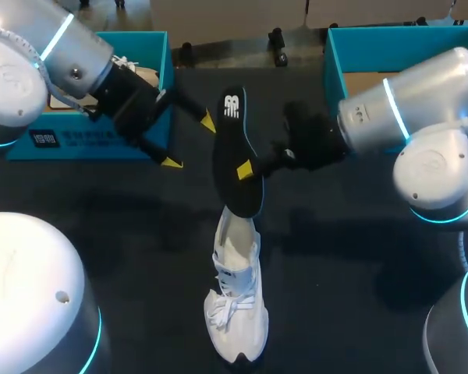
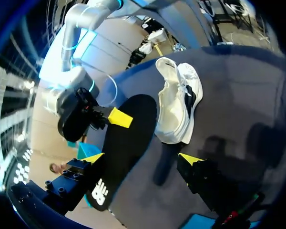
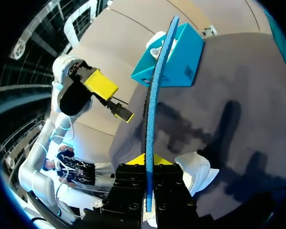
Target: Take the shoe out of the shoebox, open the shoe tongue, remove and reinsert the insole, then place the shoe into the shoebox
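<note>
We see the black insole (image 1: pixel 238 152) held in the air above the middle of the bench (image 1: pixel 343 257), standing steeply on end. From above, its lower end overlaps the heel opening of the white shoe (image 1: pixel 235 304); we cannot tell whether the two touch. The shoe lies on the bench with its toe toward the near edge and bare dark surface on both of its sides.

Our right pincer (image 1: pixel 246 170) is clamped on the insole partway along its length. In its own wrist view the insole (image 3: pixel 150 119) runs edge-on straight out from between the fingers, blue underside showing, with the shoe (image 3: pixel 198 174) just beside the pincer.

Our left pincer (image 1: pixel 189 142) hangs beside the insole's upper, logo end with its fingers wide apart. In its wrist view the insole (image 2: pixel 124 143) passes close by one yellow tip (image 2: pixel 93 157), and the shoe (image 2: pixel 178 107) lies ahead.

A teal shoebox (image 1: pixel 152 47) sits at the far left behind the left arm, something white showing inside. A second teal box (image 1: pixel 335 54) sits at the far right, and a strip of bare bench lies between them.
</note>
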`<control>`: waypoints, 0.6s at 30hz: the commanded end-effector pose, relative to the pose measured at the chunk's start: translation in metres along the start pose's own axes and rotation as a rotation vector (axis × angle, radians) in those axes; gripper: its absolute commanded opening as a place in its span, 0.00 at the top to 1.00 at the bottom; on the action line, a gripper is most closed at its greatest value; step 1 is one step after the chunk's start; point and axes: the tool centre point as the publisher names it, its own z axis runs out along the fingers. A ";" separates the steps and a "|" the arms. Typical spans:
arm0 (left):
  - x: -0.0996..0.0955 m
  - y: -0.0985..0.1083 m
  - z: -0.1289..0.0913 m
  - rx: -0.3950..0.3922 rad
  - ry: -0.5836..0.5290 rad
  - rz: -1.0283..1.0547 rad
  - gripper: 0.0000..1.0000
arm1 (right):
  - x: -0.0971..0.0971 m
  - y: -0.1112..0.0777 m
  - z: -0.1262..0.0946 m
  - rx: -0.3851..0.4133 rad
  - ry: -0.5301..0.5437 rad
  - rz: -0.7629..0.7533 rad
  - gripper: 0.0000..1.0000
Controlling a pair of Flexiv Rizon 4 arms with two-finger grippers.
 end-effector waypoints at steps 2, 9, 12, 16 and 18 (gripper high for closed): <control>0.000 -0.010 -0.011 -0.191 0.129 -0.240 0.00 | -0.007 -0.018 0.003 -0.116 0.013 -0.026 1.00; 0.023 -0.001 -0.018 -0.280 0.262 -0.575 0.00 | -0.013 -0.019 -0.005 -0.183 0.016 -0.050 1.00; 0.031 0.002 -0.013 -0.284 0.344 -0.729 0.00 | -0.015 -0.014 -0.006 -0.217 0.025 -0.059 1.00; 0.031 0.002 -0.013 -0.284 0.344 -0.729 0.00 | -0.020 -0.007 0.000 -0.172 0.053 -0.040 1.00; 0.031 0.002 -0.013 -0.284 0.344 -0.729 0.00 | -0.020 -0.007 0.000 -0.172 0.053 -0.040 1.00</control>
